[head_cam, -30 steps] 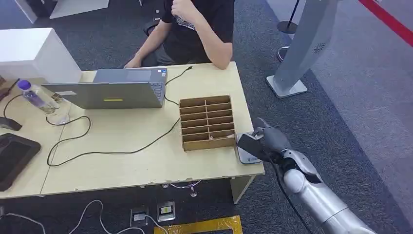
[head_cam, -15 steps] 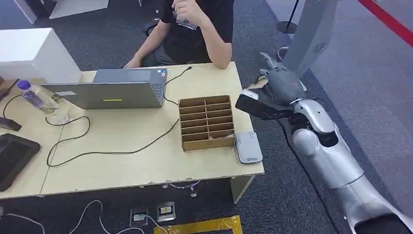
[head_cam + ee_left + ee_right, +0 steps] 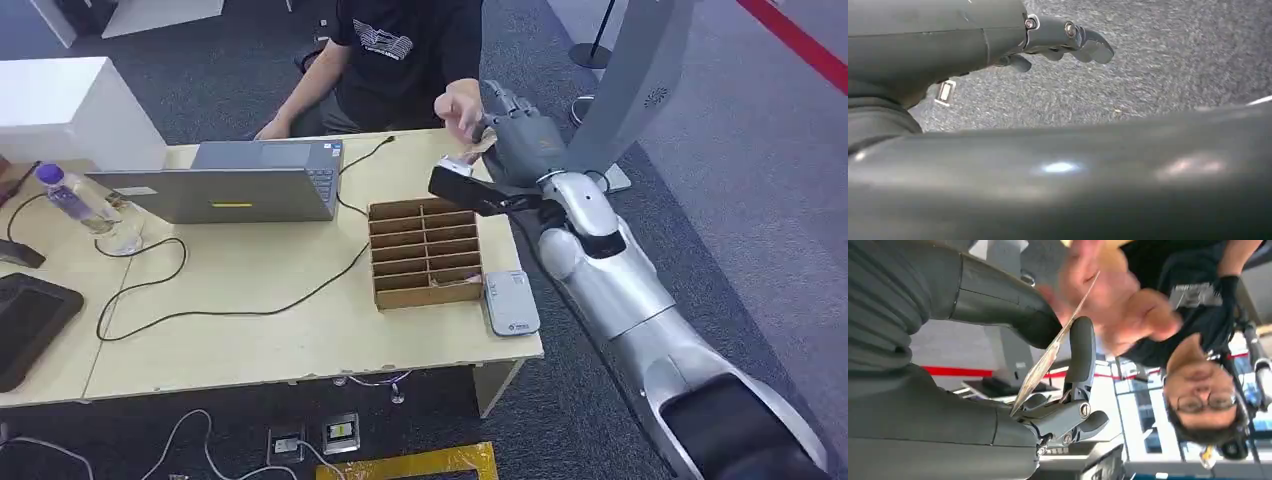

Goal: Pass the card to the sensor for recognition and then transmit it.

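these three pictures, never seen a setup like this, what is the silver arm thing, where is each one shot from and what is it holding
It is a humanoid robot's silver arm ending in a many-fingered right hand. The wide picture looks down from its head at a pale wooden table carrying a grey laptop, a brown cardboard slotted tray and a small grey card sensor. The other two come from wrist cameras. The right hand's fingers pinch a thin card, which a seated person's hand is reaching for. The left hand hangs over grey carpet.

— Where is the right arm?
— Stretched up and forward, the right hand (image 3: 520, 140) raised, thumb and a finger pinching the card (image 3: 1050, 352) (seen edge-on at the wrist).
— And the left hand (image 3: 1058, 42)?
— Hanging low, fingers loosely curled, holding nothing.
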`<act>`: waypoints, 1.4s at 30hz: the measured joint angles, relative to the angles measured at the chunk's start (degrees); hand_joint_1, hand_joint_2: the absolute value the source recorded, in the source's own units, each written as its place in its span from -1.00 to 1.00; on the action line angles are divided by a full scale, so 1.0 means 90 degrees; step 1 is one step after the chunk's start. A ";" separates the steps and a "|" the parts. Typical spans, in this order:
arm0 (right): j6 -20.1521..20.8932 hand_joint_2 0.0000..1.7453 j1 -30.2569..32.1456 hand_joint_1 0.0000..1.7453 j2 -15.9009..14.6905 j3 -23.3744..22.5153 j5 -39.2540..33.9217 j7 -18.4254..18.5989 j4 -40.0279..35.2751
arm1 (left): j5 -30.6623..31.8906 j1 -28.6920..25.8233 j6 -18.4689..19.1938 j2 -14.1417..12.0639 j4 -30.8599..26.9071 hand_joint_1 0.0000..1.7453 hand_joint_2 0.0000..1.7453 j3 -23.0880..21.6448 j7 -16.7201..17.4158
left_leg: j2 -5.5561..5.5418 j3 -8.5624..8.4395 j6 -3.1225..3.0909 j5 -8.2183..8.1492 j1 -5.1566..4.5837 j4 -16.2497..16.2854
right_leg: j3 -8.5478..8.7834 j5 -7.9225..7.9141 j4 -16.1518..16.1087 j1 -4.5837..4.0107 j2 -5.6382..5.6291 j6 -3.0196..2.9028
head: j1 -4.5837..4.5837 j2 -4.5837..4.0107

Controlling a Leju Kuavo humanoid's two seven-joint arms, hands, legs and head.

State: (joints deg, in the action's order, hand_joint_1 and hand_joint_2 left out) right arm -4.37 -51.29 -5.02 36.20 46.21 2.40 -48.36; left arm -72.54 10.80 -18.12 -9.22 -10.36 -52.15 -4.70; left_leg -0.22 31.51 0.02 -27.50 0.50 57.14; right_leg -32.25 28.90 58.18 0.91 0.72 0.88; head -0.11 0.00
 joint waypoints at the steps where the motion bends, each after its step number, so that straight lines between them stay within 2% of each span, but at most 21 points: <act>1: 0.0000 1.00 -0.0036 1.00 0.0070 0.0024 0.0002 0.0000 0.0149 | 0.0005 0.0016 0.0002 0.0000 0.0000 -1.00 -1.00 -0.0012 0.0012 | 0.0000 0.0000 0.0000 0.0000 0.0000 0.0000 | 0.0000 0.0000 0.0000 0.0000 0.0000 0.0000 | 0.0000 0.0000; 8: -0.0022 1.00 -0.0182 1.00 0.0378 0.0148 0.0002 -0.0002 0.0830 | 0.0007 0.0054 0.0005 -0.0002 0.0000 -1.00 -1.00 -0.0104 0.0044 | 0.0001 0.0000 0.0001 0.0000 0.0000 0.0000 | -0.0001 0.0000 -0.0001 0.0000 -0.0002 0.0000 | 0.0000 0.0000; 17: -0.0083 1.00 -0.0318 0.98 0.0532 0.0245 0.0007 0.0000 0.1265 | 0.0034 0.0067 0.0010 -0.0005 0.0000 -1.00 -1.00 -0.0136 0.0100 | 0.0002 -0.0001 0.0001 0.0000 0.0000 0.0001 | -0.0004 0.0000 -0.0001 0.0000 -0.0003 0.0000 | 0.0000 0.0000; 19: -0.0097 1.00 -0.0354 -1.00 0.0556 0.0252 0.0019 0.0022 0.1357 | 0.0041 0.0078 0.0024 -0.0007 0.0000 -1.00 -1.00 -0.0146 0.0117 | 0.0002 -0.0001 0.0001 0.0000 0.0000 0.0001 | -0.0004 0.0000 -0.0001 0.0000 -0.0004 0.0000 | 0.0000 0.0000; 25: -0.0367 1.00 -0.0386 -1.00 0.0570 0.0289 0.0095 0.0112 0.1615 | 0.0056 0.0113 0.0063 -0.0027 0.0000 -1.00 -1.00 -0.0151 0.0146 | 0.0003 -0.0002 0.0001 0.0000 0.0000 0.0001 | -0.0005 0.0000 -0.0001 0.0000 -0.0012 0.0000 | 0.0000 0.0000; 30: -0.0372 1.00 -0.0373 -1.00 0.0517 0.0267 -0.0109 0.0141 0.1785 | 0.0061 0.0115 0.0068 -0.0044 0.0000 -1.00 -1.00 -0.0153 0.0194 | 0.0005 -0.0003 0.0001 0.0000 0.0000 0.0002 | -0.0007 0.0000 -0.0002 0.0000 -0.0013 0.0000 | 0.0000 0.0000; 36: -0.0454 1.00 -0.0300 -1.00 0.0349 0.0138 -0.0464 0.0131 0.1918 | 0.0070 0.0107 0.0070 -0.0078 0.0000 -1.00 -1.00 -0.0153 0.0214 | 0.0008 -0.0004 0.0001 -0.0001 -0.0001 0.0002 | -0.0008 0.0000 -0.0002 0.0000 -0.0017 0.0000 | 0.0000 0.0000; 42: -0.0529 1.00 -0.0141 -1.00 0.0021 -0.0131 -0.1013 0.0121 0.1881 | 0.0027 -0.0025 0.0061 -0.0078 0.0000 -1.00 -1.00 -0.0153 0.0233 | 0.0008 -0.0004 0.0000 -0.0001 -0.0001 0.0002 | -0.0007 0.0000 -0.0003 0.0000 -0.0015 0.0000 | 0.0000 0.0000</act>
State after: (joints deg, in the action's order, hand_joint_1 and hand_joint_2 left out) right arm -9.14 -52.56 -4.83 35.01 37.09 3.50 -31.43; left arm -72.30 10.58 -17.57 -9.92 -10.36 -53.53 -2.60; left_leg -0.16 31.48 0.02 -27.51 0.49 57.16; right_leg -32.31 28.90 58.16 0.91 0.59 0.88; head -0.11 0.00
